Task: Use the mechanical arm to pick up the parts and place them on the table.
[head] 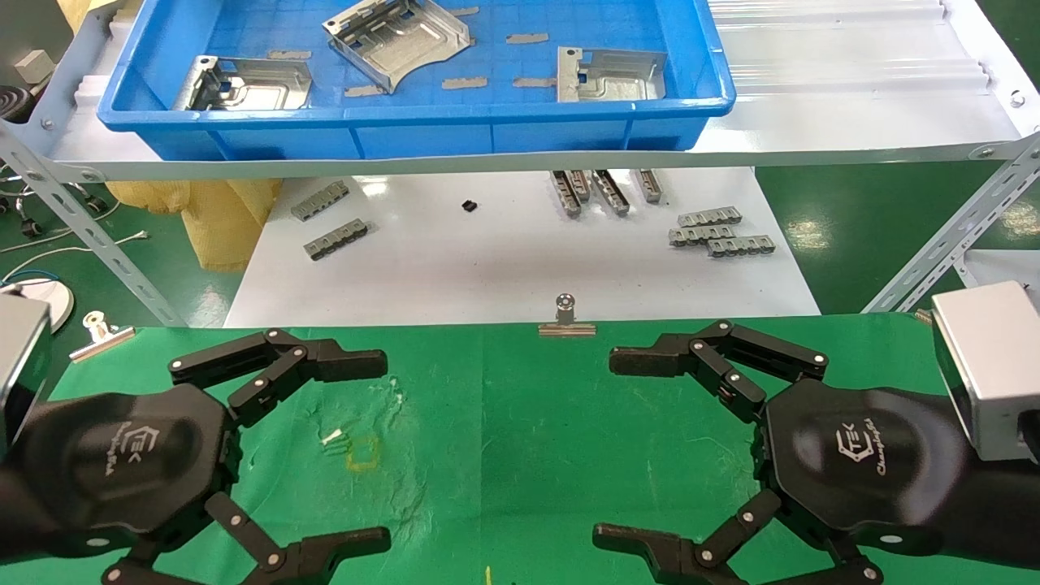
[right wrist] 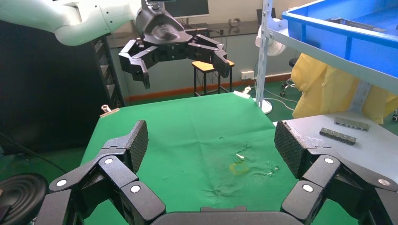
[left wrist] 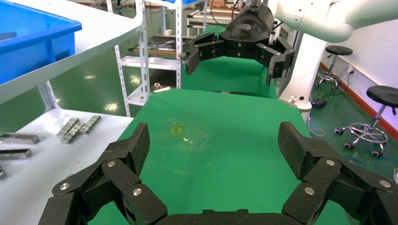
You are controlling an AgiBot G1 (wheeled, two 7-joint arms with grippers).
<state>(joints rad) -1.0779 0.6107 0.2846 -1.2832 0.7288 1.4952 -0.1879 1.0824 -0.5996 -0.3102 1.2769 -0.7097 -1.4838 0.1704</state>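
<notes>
Three silvery sheet-metal parts lie in the blue bin point(head: 422, 130) on the upper shelf: one at the left point(head: 244, 84), one in the middle point(head: 398, 36), one at the right point(head: 609, 75). My left gripper point(head: 361, 451) hovers open and empty over the left of the green table point(head: 520, 439). My right gripper point(head: 621, 447) hovers open and empty over its right side, facing the left one. Each wrist view shows its own open fingers point(left wrist: 136, 150) point(right wrist: 136, 145) over bare green cloth, with the other gripper farther off point(left wrist: 232, 56) point(right wrist: 180, 58).
The grey shelf edge point(head: 406, 162) spans the view between the bin and the tables. Small grey ribbed strips point(head: 719, 231) point(head: 333, 219) lie on the white tabletop point(head: 504, 260). A binder clip point(head: 566, 321) grips the green cloth's far edge. A yellowish stain point(head: 363, 452) marks the cloth.
</notes>
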